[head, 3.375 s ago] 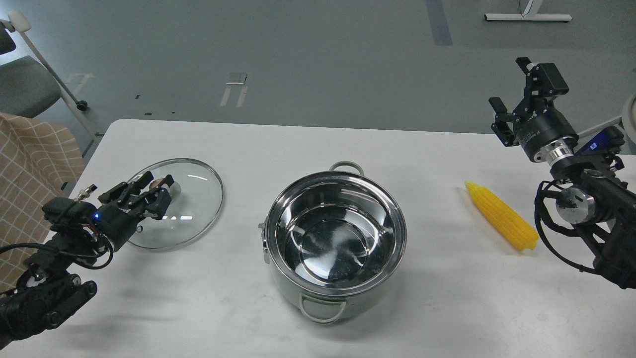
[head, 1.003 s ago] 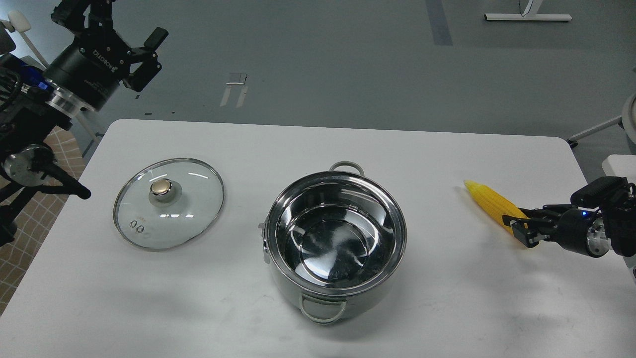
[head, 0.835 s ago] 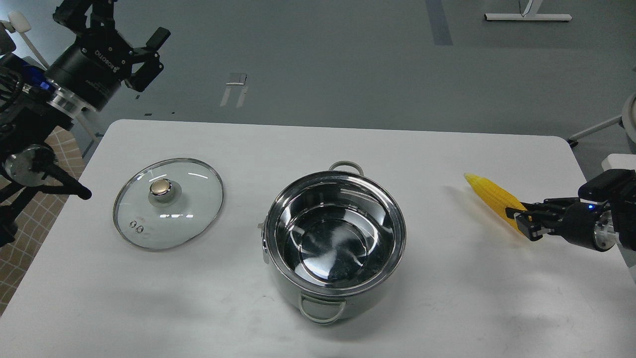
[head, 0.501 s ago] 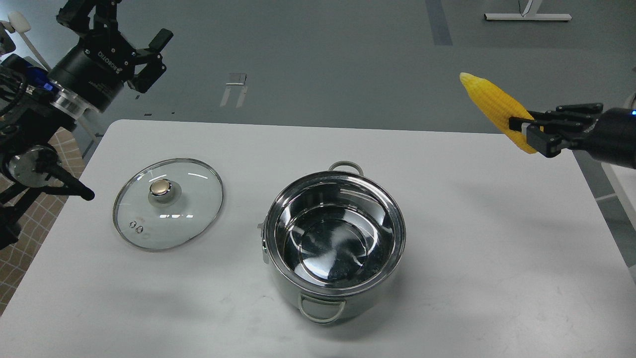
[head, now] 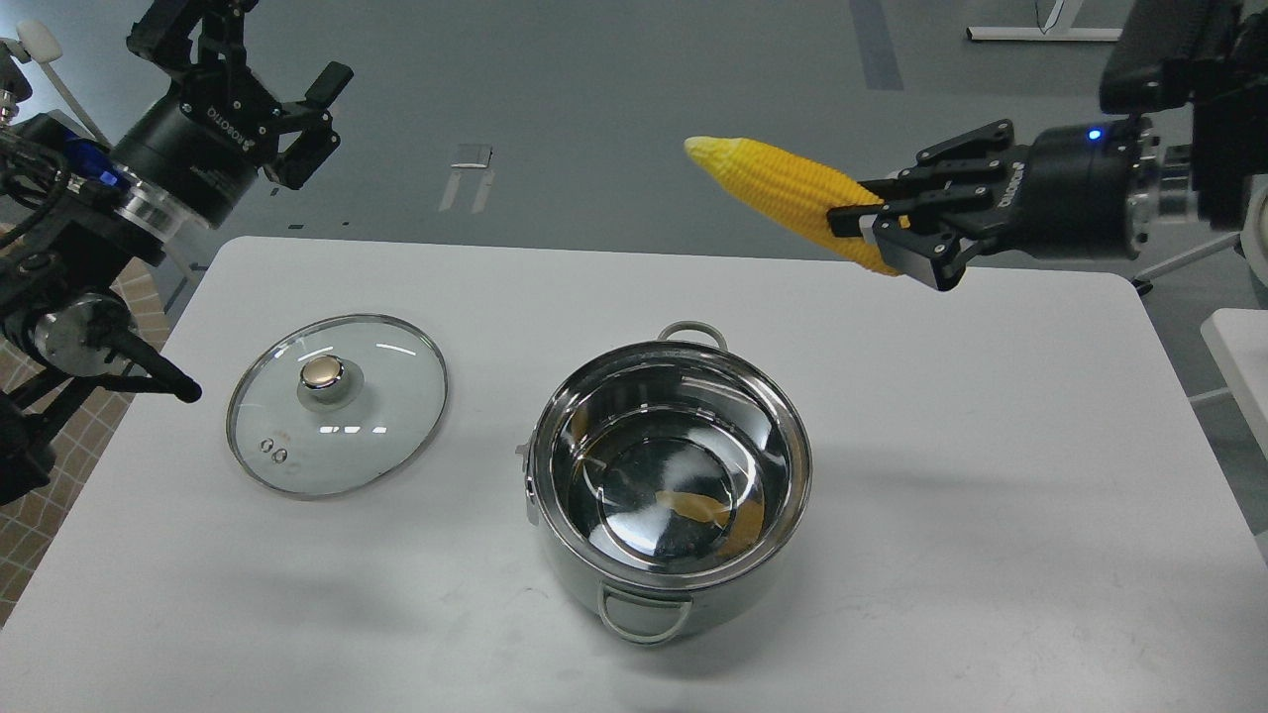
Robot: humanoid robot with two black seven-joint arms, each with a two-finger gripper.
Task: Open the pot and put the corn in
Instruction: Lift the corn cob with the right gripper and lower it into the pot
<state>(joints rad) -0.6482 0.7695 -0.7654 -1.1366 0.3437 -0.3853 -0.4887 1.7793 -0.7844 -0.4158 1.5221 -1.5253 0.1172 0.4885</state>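
Right gripper (head: pixel 897 238) grasping corn (head: pixel 783 193) aloft, uncovered pot (head: pixel 670 485) on table, left gripper (head: pixel 253 59) released

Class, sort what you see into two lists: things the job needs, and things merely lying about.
Needed: round shiny steel pot; bright yellow corn cob; right gripper holding it.
Lying about: round glass lid; white table; left gripper.

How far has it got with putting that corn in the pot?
The opening is done: the glass lid lies flat on the table, left of the open pot. In hand: the right gripper holds the corn by its thick end, in the air, tip pointing left. Left: lowering it in; only a yellow reflection shows inside. The left gripper is raised, open, empty.
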